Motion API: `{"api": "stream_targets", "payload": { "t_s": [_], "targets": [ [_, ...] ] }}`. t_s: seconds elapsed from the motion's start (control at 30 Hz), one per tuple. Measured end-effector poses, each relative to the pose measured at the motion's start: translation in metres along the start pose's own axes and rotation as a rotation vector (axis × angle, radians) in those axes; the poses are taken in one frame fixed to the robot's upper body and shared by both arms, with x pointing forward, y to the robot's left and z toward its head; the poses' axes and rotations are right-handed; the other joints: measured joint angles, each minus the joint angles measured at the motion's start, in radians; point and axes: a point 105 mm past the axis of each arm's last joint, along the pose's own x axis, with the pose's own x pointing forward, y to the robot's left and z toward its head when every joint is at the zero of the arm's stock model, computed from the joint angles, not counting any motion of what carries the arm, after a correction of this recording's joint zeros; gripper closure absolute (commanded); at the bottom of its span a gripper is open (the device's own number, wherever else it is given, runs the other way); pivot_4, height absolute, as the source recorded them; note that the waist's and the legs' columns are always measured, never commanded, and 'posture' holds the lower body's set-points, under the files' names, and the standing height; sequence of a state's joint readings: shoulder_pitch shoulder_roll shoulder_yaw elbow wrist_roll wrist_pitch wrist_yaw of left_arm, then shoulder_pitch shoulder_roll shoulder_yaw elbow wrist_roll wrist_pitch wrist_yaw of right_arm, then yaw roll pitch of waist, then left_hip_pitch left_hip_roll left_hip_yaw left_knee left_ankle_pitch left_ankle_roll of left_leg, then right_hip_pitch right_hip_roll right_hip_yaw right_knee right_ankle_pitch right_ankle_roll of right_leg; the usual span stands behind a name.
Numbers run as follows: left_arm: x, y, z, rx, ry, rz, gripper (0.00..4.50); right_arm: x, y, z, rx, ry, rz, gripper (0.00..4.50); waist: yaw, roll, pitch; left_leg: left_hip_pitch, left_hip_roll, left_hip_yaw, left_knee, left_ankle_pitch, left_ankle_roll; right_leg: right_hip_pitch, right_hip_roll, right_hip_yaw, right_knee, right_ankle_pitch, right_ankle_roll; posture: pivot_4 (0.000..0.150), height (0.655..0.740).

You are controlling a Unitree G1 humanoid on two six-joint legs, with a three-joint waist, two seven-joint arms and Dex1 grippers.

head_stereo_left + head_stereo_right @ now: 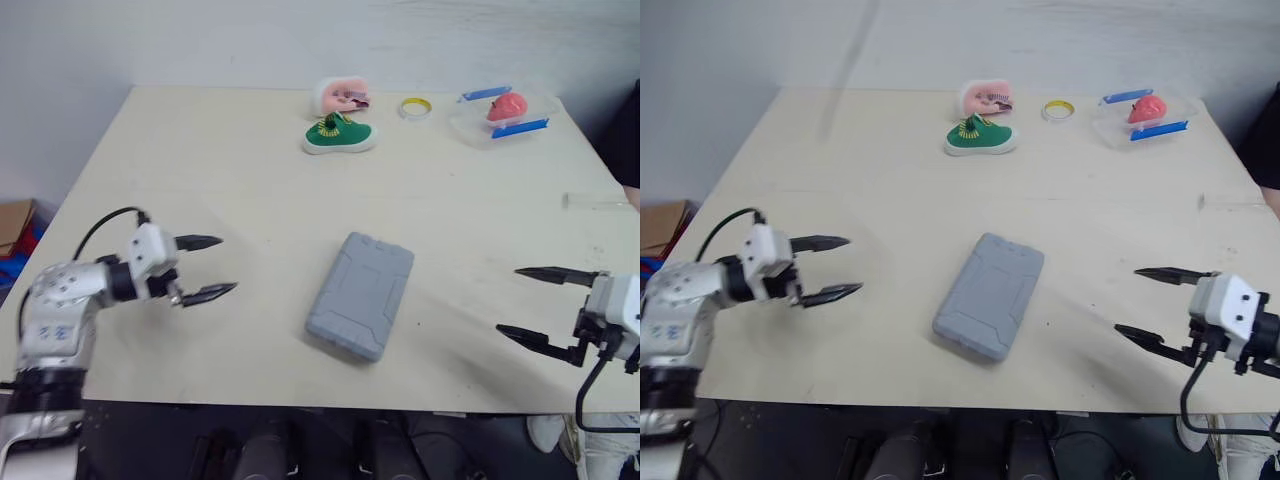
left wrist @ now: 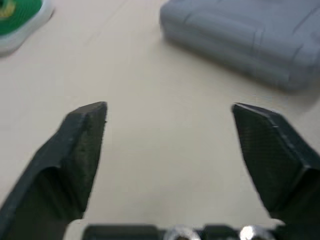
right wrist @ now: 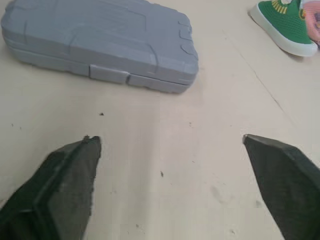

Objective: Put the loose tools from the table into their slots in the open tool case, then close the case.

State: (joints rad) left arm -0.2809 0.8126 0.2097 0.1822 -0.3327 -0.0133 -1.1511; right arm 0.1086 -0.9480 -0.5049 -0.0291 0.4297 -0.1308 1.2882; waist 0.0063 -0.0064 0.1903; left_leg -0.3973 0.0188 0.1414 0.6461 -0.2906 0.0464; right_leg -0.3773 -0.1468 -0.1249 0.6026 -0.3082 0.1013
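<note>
Nearest, the left gripper [image 1: 226, 265] and right gripper [image 1: 508, 300] hang spread wide and empty over the table [image 1: 200, 160]. Between them lies the grey tool case [image 1: 360, 295], lid down. The task looks finished. A green shoe [image 1: 338, 135] sits far off.

My left gripper [image 1: 228, 264]: white wrist block, two black tapered fingers [image 1: 200, 241].
My right gripper [image 1: 507, 300]: same white block, black fingers.
My left forearm [image 1: 60, 300]: silver-grey, rounded.
My cables [image 1: 100, 224]: black, one per wrist.

One grey case [image 1: 360, 295] — one green shoe [image 1: 339, 135], one tape ring [image 1: 415, 107].
</note>
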Motion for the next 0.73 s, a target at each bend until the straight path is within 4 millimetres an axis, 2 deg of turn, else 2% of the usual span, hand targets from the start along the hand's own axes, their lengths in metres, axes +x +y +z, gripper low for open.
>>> {"api": "stream_targets", "payload": {
  "t_s": [0.1,0.17,0.33,0.5,0.73],
  "targets": [
    [-0.023,0.007,-0.016,-0.022,0.090,0.092,0.02,-0.013,-0.010,-0.002,-0.015,0.032,-0.029,0.00,0.008,0.001,0.002,-0.002,-0.001,0.000,-0.001,-0.003,0.004,-0.003,-0.001,0.001,-0.001,0.001,0.001,0.150,0.7400],
    [-0.036,0.008,-0.023,-0.027,0.127,0.135,0.02,-0.022,-0.015,-0.006,-0.015,0.056,-0.052,0.00,0.009,0.001,0.002,-0.005,-0.001,0.001,-0.001,-0.001,0.000,-0.006,-0.001,0.003,-0.001,0.001,0.001,0.150,0.7400],
    [-0.047,0.005,-0.030,-0.051,0.155,0.200,0.02,-0.022,-0.018,-0.007,-0.024,0.059,-0.057,0.00,0.007,0.002,0.003,-0.010,-0.001,0.005,-0.003,0.000,-0.001,-0.013,-0.001,0.003,0.000,0.000,0.000,0.150,0.7400],
    [-0.045,0.004,-0.025,-0.037,0.140,0.234,0.02,-0.008,-0.016,-0.007,-0.038,0.047,-0.022,0.00,-0.008,0.002,0.004,-0.009,-0.001,0.007,-0.001,0.001,0.001,-0.014,-0.001,0.002,0.005,0.001,0.001,0.150,0.7400],
    [-0.042,0.003,-0.023,-0.030,0.112,0.236,0.02,-0.006,-0.017,-0.007,-0.042,0.048,-0.024,0.00,-0.008,0.002,0.004,-0.008,-0.001,0.007,0.000,0.002,-0.001,-0.015,-0.001,0.003,0.008,0.001,0.001,0.150,0.7400]
  ]
}}
